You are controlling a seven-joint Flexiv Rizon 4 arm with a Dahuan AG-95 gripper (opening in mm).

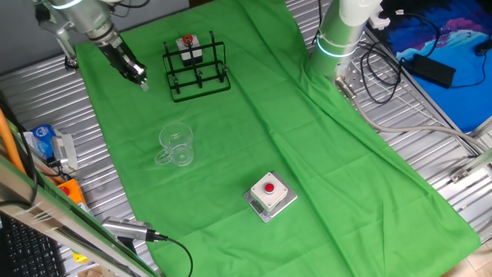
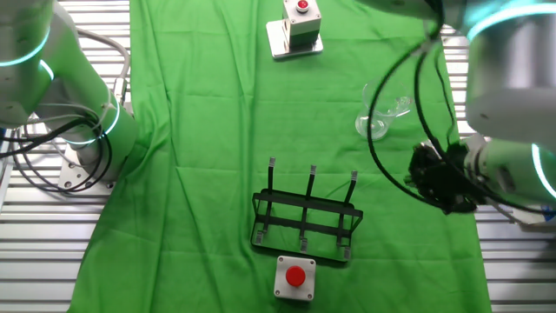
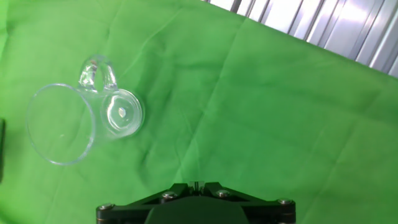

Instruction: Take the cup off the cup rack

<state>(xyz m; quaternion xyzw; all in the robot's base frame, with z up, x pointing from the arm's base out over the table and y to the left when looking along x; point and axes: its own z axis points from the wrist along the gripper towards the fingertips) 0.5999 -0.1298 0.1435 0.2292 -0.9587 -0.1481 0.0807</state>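
In one fixed view the cup [image 1: 176,145] stands on the green cloth [image 1: 323,177] towards its left edge, well apart from the cup rack [image 1: 197,68], which sits near the far edge with its pegs bare; the task looks all but finished. The gripper [image 1: 138,77] hangs just left of the rack, above the cloth, holding nothing, and its fingers are too small and dark here to tell how wide they stand. A grey box with a red button [image 1: 270,195] rests nearer the front edge. In the other fixed view the rack [image 2: 306,217] sits between two button boxes, the nearer one [image 2: 294,277] just beside its base, while the cup [image 2: 377,112] stands close to the cloth's right edge; the gripper [image 2: 445,178] is a dark blur there, its opening unreadable. In the hand view the cup [image 3: 79,116] shows from above at the left, handle pointing to the far edge, and the gripper's fingers are visible at the bottom, closed with their tips together. To close the step well, I would lift the arm straight up and away, keeping clear of the rack's pegs and the glass.
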